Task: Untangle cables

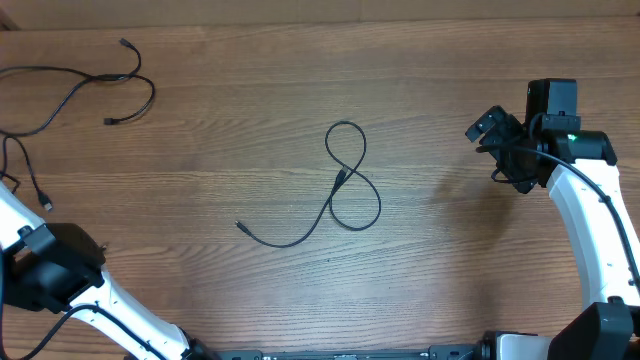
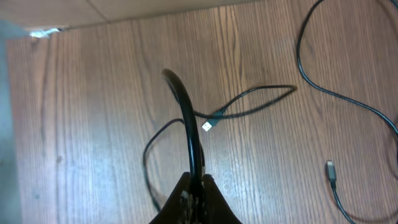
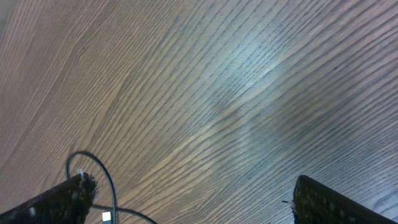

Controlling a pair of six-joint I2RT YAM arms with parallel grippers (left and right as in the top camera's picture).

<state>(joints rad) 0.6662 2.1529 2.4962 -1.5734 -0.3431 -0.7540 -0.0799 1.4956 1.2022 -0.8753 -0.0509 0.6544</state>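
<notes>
Wood-grain desk [image 1: 450,260], cables in two places.

- Centre: one loose cable [image 1: 345,185] lies flat in a figure-eight. It crosses itself once, has a plug at each end, and is well apart from both arms.
- Far left: a spread of cables [image 1: 90,95] sprawls toward the left edge.
- Left claw [image 2: 196,186], near-left corner: fingers pressed together, with a black strand [image 2: 186,118] rising from the seam between them. This reads as a pinch on one cable of the left bunch, raised so it arcs above the others and its crossings can be sorted out.
- A white-faced plug [image 2: 208,126] lies on the desk beneath the arc.
- Right claw [image 3: 194,186], right side: hangs over bare wood with jaws spread wide and nothing between them. It is probably parked clear of the centre cable, ready to take a second hold.
</notes>
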